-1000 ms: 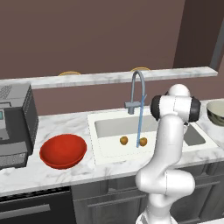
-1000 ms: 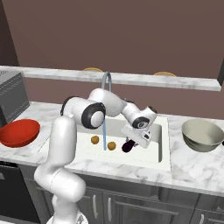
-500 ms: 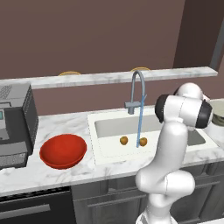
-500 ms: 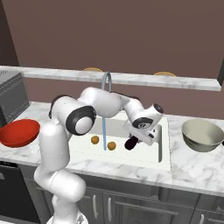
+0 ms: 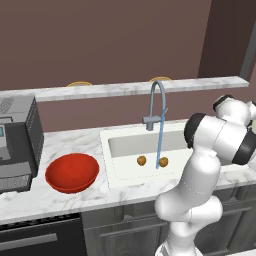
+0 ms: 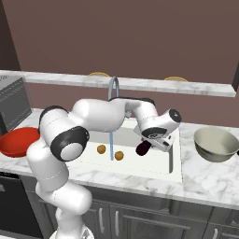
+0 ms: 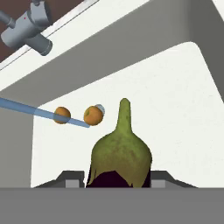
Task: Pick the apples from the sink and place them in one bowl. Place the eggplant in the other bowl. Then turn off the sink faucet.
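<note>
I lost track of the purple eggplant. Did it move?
Yes. The eggplant, held in the gripper, has shifted right, away from the faucet toward the grey bowl.

Gripper (image 6: 150, 142) hangs over the right part of the sink (image 6: 173, 161), clamped on the eggplant (image 6: 143, 148), with open air beneath it. To its right, bare counter runs to the grey bowl (image 6: 215, 144), nothing standing between. To its left, the water stream (image 6: 111, 146) falls from the faucet (image 6: 113, 88), two apples (image 6: 110, 152) lie on the basin floor near it, and the arm's own links arch across there. Far left past them sits the red bowl (image 5: 72, 172).
</note>
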